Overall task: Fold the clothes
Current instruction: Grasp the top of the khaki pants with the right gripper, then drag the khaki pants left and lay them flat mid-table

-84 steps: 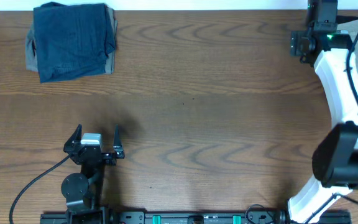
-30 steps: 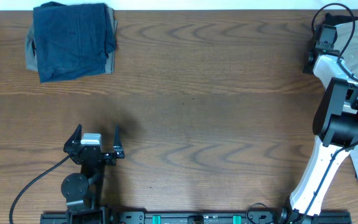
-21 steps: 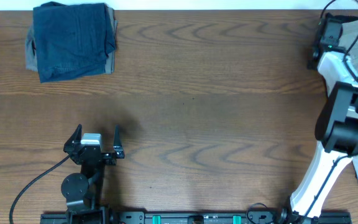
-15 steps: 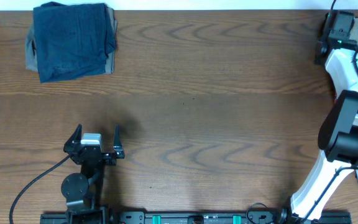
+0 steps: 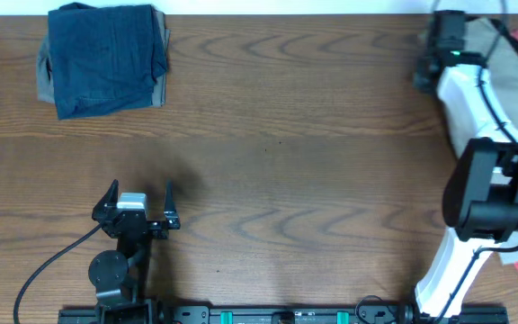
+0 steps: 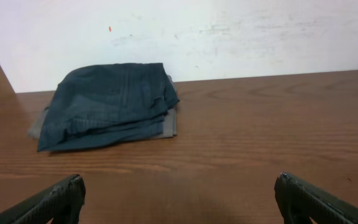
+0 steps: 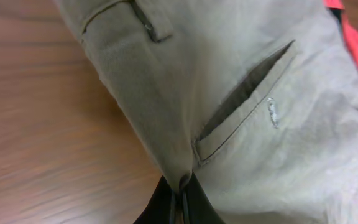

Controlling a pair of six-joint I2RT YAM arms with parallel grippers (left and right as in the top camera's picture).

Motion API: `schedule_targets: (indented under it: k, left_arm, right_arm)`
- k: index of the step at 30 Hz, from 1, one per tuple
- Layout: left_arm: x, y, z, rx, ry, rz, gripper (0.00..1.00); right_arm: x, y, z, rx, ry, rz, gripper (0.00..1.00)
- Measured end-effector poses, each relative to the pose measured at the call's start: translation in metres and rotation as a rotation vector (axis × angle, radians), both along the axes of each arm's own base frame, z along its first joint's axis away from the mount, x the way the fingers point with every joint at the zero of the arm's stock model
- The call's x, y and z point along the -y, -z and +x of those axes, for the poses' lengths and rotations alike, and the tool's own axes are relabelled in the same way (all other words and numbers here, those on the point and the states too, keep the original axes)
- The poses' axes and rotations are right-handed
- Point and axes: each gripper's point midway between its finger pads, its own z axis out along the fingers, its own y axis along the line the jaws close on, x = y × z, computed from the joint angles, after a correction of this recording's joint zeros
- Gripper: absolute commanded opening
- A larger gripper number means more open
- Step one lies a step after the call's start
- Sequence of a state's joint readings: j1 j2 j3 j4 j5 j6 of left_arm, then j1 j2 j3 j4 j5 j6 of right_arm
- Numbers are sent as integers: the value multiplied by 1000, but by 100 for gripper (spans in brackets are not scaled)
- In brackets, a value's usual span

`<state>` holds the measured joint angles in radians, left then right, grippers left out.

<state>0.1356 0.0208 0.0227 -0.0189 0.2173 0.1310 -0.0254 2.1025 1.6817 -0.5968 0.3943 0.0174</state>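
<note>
My right end effector point(image 7: 180, 202) is clenched on a pinch of the khaki shorts point(image 7: 272, 143), which lie at the far right corner of the surface point(image 5: 313, 162), partly hanging past its edge as far as I can tell from overhead. The wrist view shows the cloth gathered into a ridge running up from the closed fingertips, with the slit pocket point(image 7: 244, 93) just beside that ridge. A red garment point(image 7: 356, 46) shows at the shorts' far side, touching or under them; I cannot tell which. I judge these shorts to be light, soft woven cotton. They should drape and bunch rather than hold a shape, and drag with some friction over the wood instead of sliding freely. A single pinch like this one will likely pull them into a rope, so for folding I would rather take the waistband or a hem corner, where the doubled, stitched cloth is firmer and less likely to slip out. I would also keep clear of the pocket opening so a fingertip does not snag inside. My left end effector point(image 5: 139, 191) sits released, fingers wide apart, near the front edge and well apart from everything. The navy shorts point(image 5: 106, 58) lie folded at the far left corner.
</note>
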Motion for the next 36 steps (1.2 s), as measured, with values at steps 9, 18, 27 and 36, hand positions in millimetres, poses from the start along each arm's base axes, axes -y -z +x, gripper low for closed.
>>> schedule_targets:
  k: [9, 18, 27, 36]
  left_arm:
    - [0, 0, 0, 0, 0, 0, 98]
    - [0, 0, 0, 0, 0, 0, 98]
    - [0, 0, 0, 0, 0, 0, 98]
    - [0, 0, 0, 0, 0, 0, 98]
  right_arm:
    - [-123, 6, -6, -27, -184, 55, 1]
    - [-108, -9, -7, 30, -67, -75, 1]
    - [-83, -102, -17, 211, 8, -118, 1]
    - [-154, -147, -37, 265, -225, 161, 1]
